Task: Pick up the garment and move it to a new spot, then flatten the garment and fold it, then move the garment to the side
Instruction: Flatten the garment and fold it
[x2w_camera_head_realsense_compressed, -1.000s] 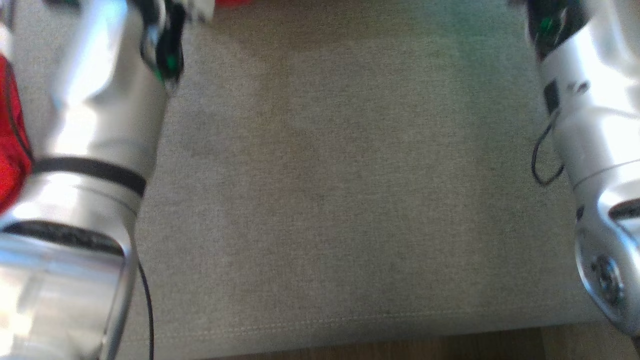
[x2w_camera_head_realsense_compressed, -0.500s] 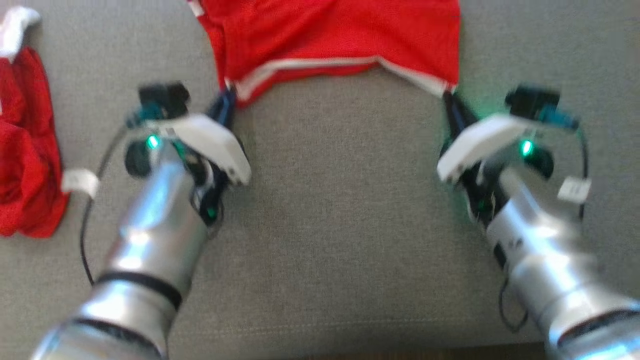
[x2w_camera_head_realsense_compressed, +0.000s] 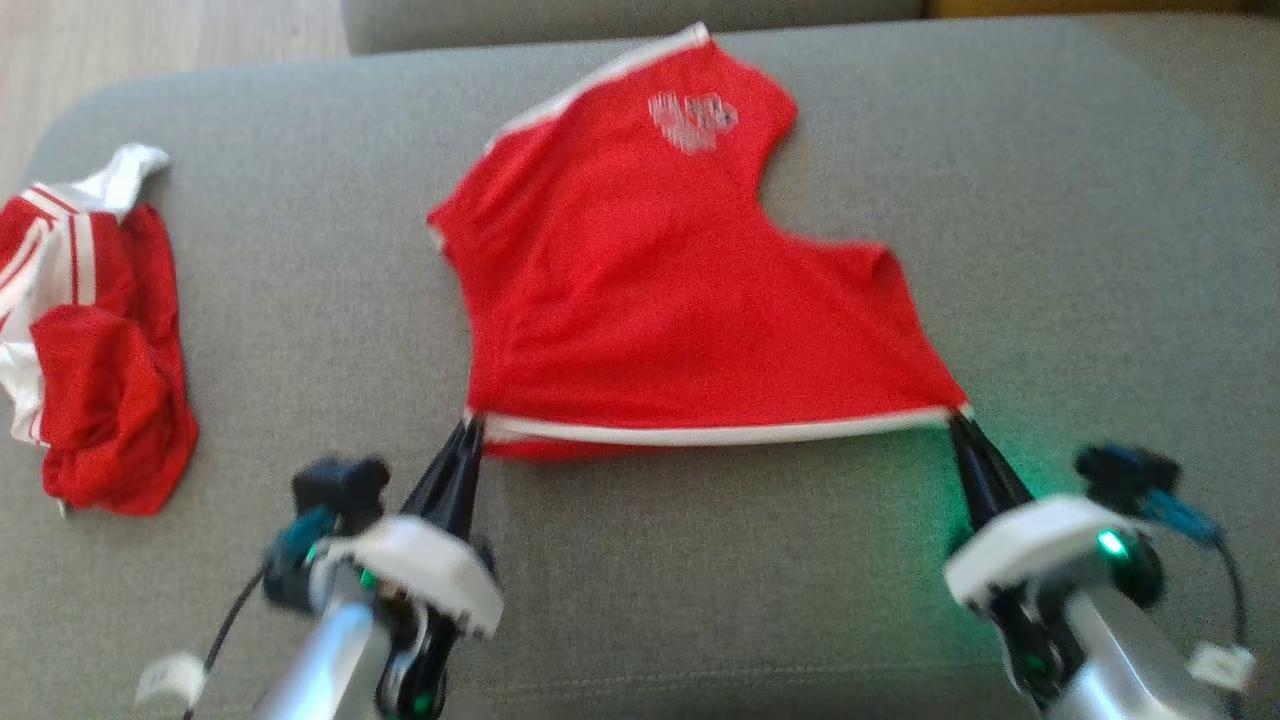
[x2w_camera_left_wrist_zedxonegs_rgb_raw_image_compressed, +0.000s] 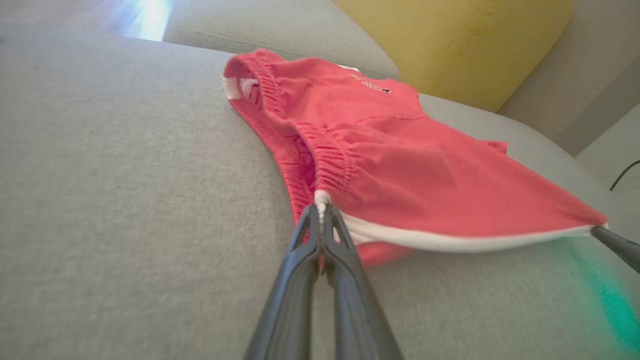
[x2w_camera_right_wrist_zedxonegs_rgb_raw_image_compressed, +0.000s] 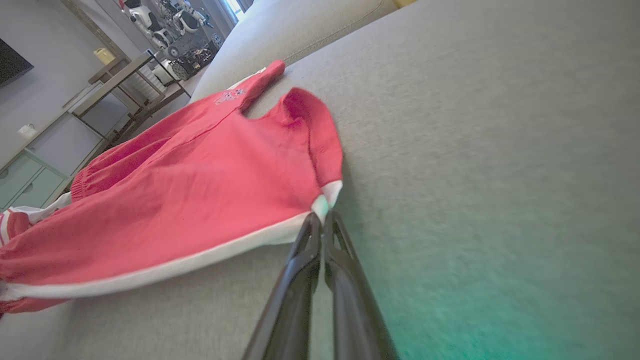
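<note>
shorts (x2w_camera_head_realsense_compressed: 690, 300): red with white trim, I see them spread on the middle of the grey sofa (x2w_camera_head_realsense_compressed: 1050, 200), white-trimmed edge nearest the robot
left pincer (x2w_camera_head_realsense_compressed: 470, 425): clenched on the left corner of that edge, both fingers pressed together on the white trim
right pincer (x2w_camera_head_realsense_compressed: 958, 418): clenched on the right corner, same tight pinch
near edge: drawn almost straight between my two pincers; whether the corners are lifted off the seat I can't tell
far part: lies on the seat, gathered elastic band running along the left side
logo (x2w_camera_head_realsense_compressed: 693, 120): white print near the far end, too blurred for me to read
second garment (x2w_camera_head_realsense_compressed: 100, 380): red and white, bunched at the sofa's left, well apart from the shorts
cushion (x2w_camera_left_wrist_zedxonegs_rgb_raw_image_compressed: 450, 45): yellow, beyond the shorts in my left wrist view
glow (x2w_camera_head_realsense_compressed: 1040, 470): green light on the sofa just beside the right pincer
</note>
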